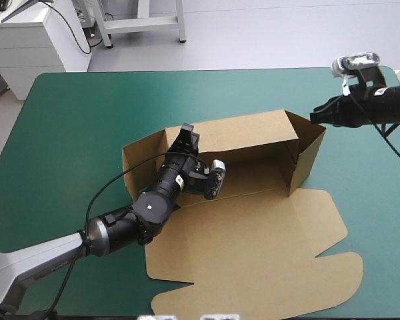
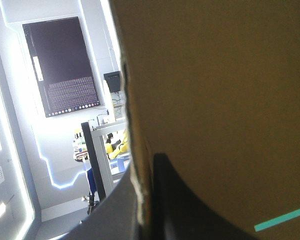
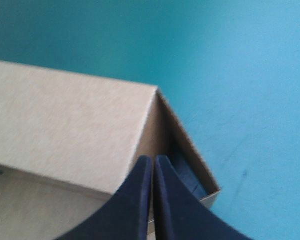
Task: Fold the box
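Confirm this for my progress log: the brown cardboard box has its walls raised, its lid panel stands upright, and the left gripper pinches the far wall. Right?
Not quite: the lid panel lies flat on the teal-green table cover, as the high view shows. The rest holds: the brown cardboard box has its walls raised, and the left gripper pinches the far wall.

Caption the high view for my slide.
Left gripper shut on the back wall of the brown box, right gripper shut at its far right corner; lid flat on the table.
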